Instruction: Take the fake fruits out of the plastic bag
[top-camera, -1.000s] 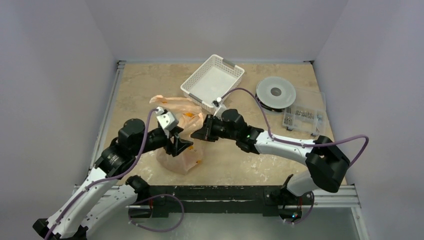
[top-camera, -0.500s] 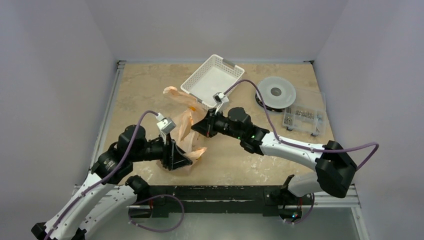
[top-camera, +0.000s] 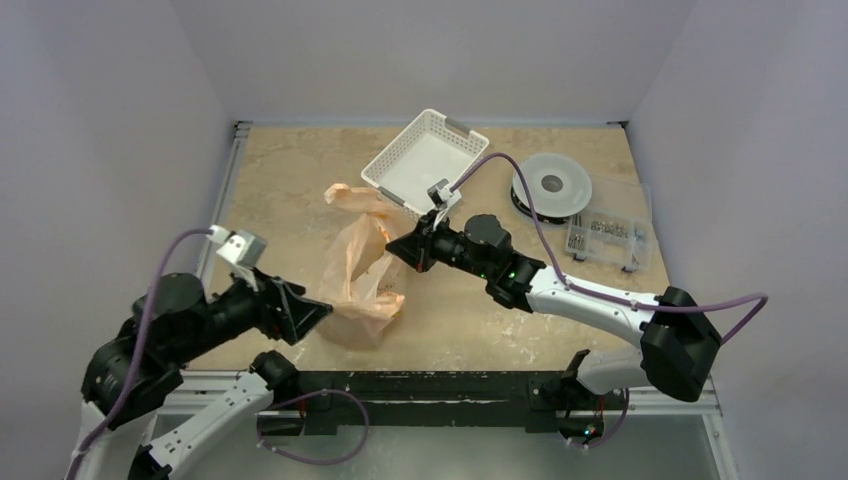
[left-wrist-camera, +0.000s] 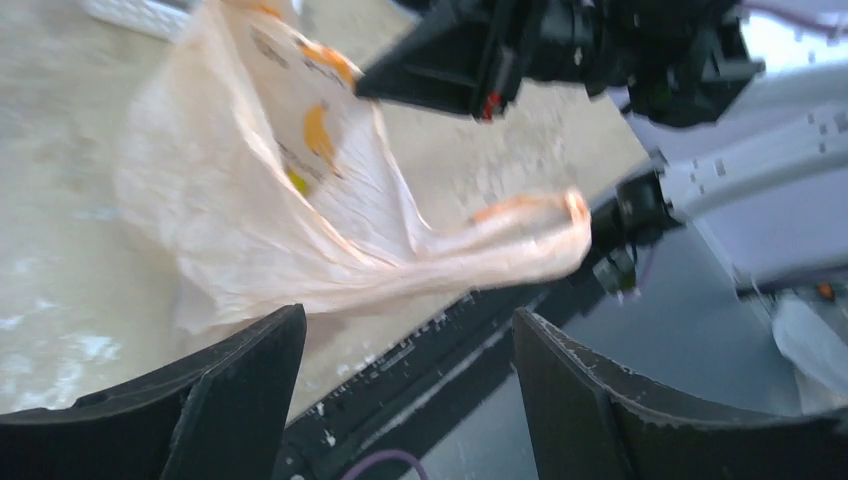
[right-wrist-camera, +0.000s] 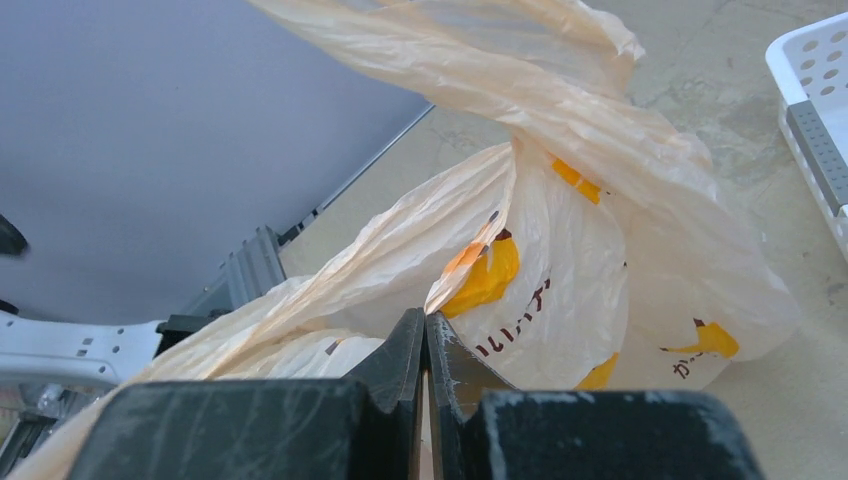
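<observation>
The plastic bag (top-camera: 360, 278) is crinkly pale orange with yellow marks and slumps on the table left of centre. My right gripper (top-camera: 397, 248) is shut on a fold at the bag's upper right edge; in the right wrist view the jaws (right-wrist-camera: 425, 318) pinch thin film, and the plastic bag (right-wrist-camera: 570, 210) billows beyond them. My left gripper (top-camera: 316, 313) stands open just left of the bag, near the front edge. Its fingers (left-wrist-camera: 240, 385) hold nothing, with the plastic bag (left-wrist-camera: 260, 220) a little ahead of them. The fake fruits are mostly hidden, with a bit of yellow-green showing inside the bag's mouth.
A white perforated basket (top-camera: 425, 160) sits behind the bag, its corner (right-wrist-camera: 815, 120) showing in the right wrist view. A grey spool (top-camera: 552, 185) and a clear parts box (top-camera: 605, 235) lie at the right. The black front rail (top-camera: 450, 385) runs just below the bag.
My left gripper has opened wider and drawn back left, away from the bag. The bag has sagged onto the table. The right gripper stays shut on its edge.
</observation>
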